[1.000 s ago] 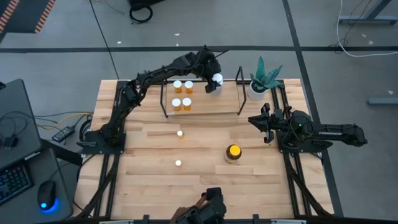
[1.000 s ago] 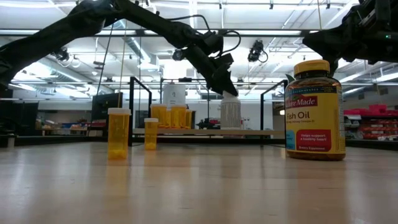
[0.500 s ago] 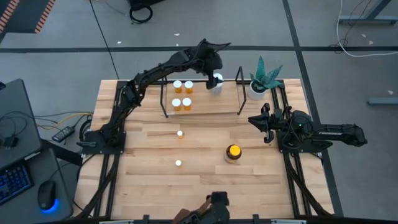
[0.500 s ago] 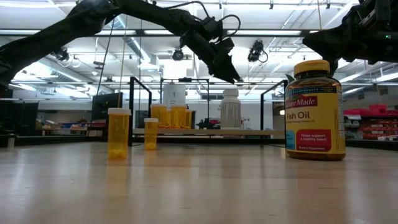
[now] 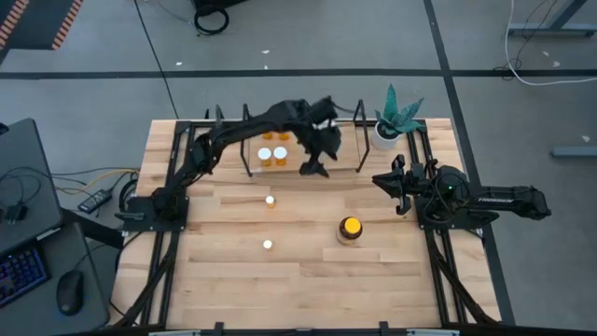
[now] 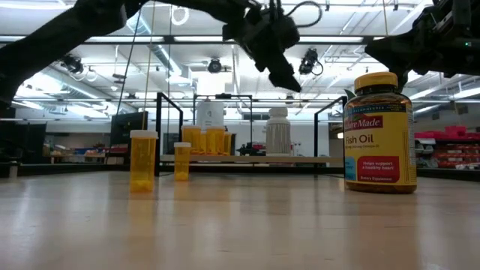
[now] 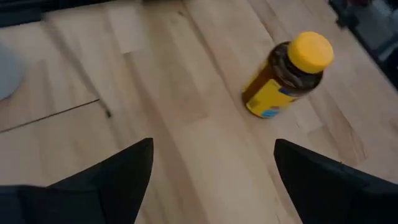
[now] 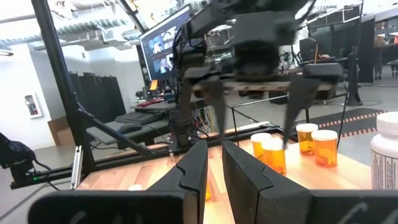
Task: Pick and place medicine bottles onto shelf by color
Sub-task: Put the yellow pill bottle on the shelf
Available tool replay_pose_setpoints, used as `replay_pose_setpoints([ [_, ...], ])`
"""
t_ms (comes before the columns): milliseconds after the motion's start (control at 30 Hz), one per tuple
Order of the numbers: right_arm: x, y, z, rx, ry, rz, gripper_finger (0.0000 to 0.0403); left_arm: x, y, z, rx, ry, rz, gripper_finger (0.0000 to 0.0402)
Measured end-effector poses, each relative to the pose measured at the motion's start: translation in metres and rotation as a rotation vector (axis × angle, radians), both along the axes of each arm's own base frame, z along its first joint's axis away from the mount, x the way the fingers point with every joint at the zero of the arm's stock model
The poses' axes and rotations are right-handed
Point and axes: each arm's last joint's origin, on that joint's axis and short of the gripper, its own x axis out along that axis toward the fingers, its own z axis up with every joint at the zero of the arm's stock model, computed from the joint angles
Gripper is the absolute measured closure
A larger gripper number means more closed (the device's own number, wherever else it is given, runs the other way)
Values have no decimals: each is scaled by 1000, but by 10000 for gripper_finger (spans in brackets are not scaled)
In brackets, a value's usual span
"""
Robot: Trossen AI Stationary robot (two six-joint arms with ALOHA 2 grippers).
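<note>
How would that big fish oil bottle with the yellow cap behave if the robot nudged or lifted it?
The fish oil bottle stands upright on a broad base, so a low nudge would probably slide it rather than tip it. It looks rigid. Its round body, with a glossy label, might slip or, if toppled, roll.

Matt wooden table (image 5: 233,271), thin black metal shelf (image 5: 361,140).

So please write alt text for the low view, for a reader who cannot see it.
The open left gripper hangs empty above a black wire shelf holding orange bottles and a white bottle. Two more orange bottles stand on the table in front, and a large fish oil bottle stands nearer the camera.
</note>
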Motion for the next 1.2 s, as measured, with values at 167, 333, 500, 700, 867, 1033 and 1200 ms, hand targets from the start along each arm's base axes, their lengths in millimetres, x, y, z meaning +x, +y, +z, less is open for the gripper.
replay_pose_setpoints([
  [167, 0, 0, 0, 0, 0, 0, 346, 11, -46, -3, 109, 46, -59, 69],
  [333, 0, 0, 0, 0, 0, 0, 346, 18, -95, -4, 172, 62, -129, 70],
  [500, 0, 0, 0, 0, 0, 0, 346, 21, -137, -4, 251, 71, -171, 70],
  [700, 0, 0, 0, 0, 0, 0, 346, 29, -155, 0, 234, 9, -94, 70],
  [867, 0, 0, 0, 0, 0, 0, 346, 39, -162, 1, 161, -46, -6, 70],
  [1033, 0, 0, 0, 0, 0, 0, 346, 50, -173, -21, 106, -16, 43, 70],
  [1200, 0, 0, 0, -1, -4, 4, 346, 57, -187, -31, 104, -36, 34, 70],
])
